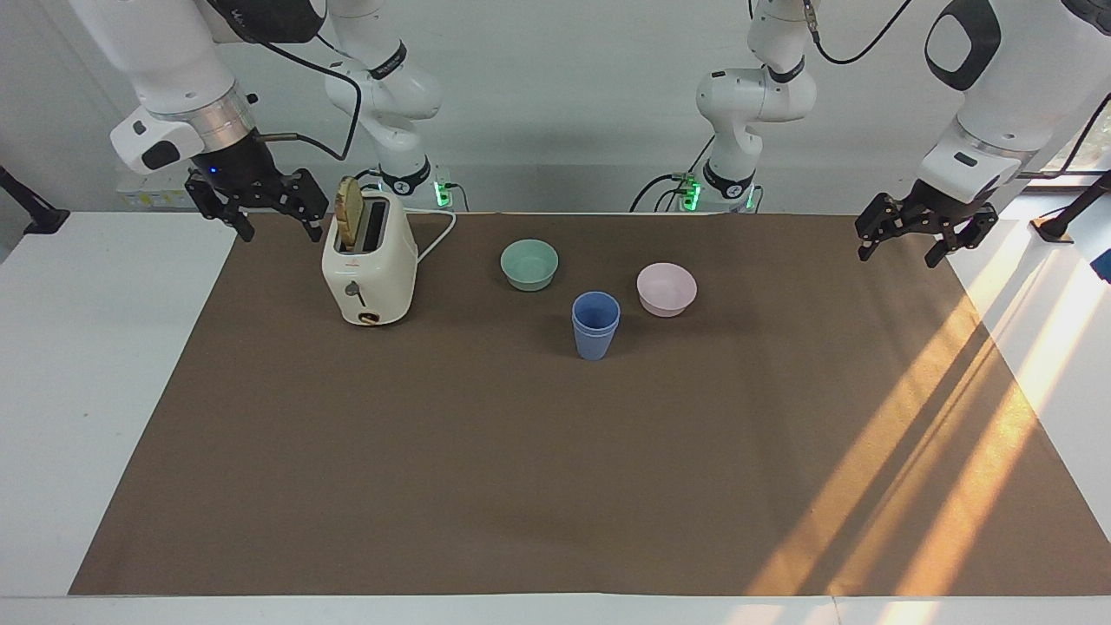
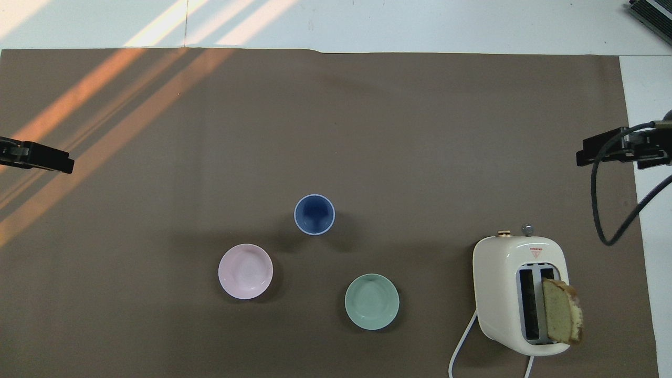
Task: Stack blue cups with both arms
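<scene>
Two blue cups (image 1: 595,325) stand nested one inside the other on the brown mat, upright, seen from above as a single blue ring (image 2: 314,214). They sit farther from the robots than the two bowls, between them. My right gripper (image 1: 279,227) hangs open and empty over the mat's edge beside the toaster, at the right arm's end of the table (image 2: 619,149). At the left arm's end, my left gripper (image 1: 898,252) hangs open and empty over the mat's side edge. Both grippers are well apart from the cups.
A mint-green bowl (image 1: 529,264) and a pale pink bowl (image 1: 667,288) sit close to the cups, nearer the robots. A cream toaster (image 1: 369,269) with a slice of bread in one slot stands toward the right arm's end, its cord trailing toward the robots.
</scene>
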